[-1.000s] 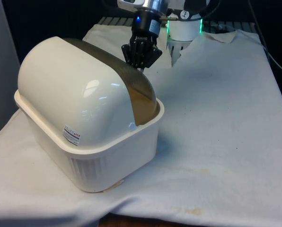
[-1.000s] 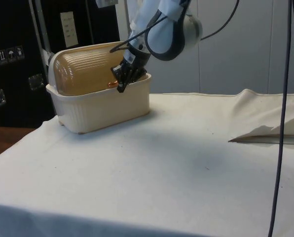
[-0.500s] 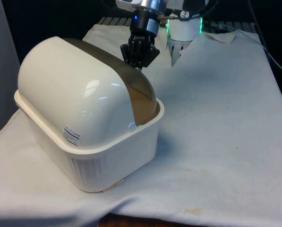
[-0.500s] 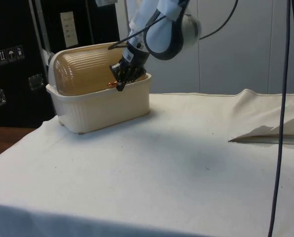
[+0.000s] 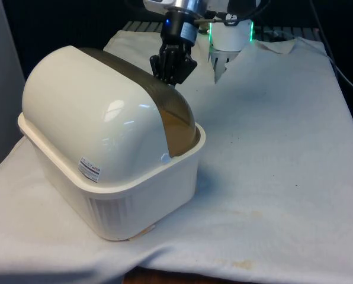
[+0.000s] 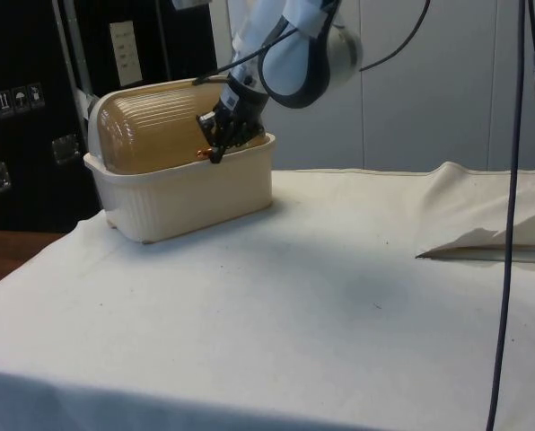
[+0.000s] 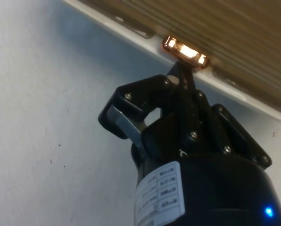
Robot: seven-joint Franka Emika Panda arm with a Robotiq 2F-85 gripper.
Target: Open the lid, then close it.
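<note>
Fingers of the gripper (image 7: 184, 75) are seen pressed together, closed just below the small amber handle (image 7: 185, 49) at the lid's lower edge; whether the handle is touched cannot be told. The ribbed brown lid (image 6: 151, 126) is seen shut over the cream bread box (image 5: 105, 160), which is placed at the front view's left. Open white cloth (image 5: 271, 148) is spread wide to the front view's right.

White cloth (image 5: 271, 154) over the table, dark cabinets (image 6: 34, 108) behind, hanging black cables (image 6: 510, 180).
</note>
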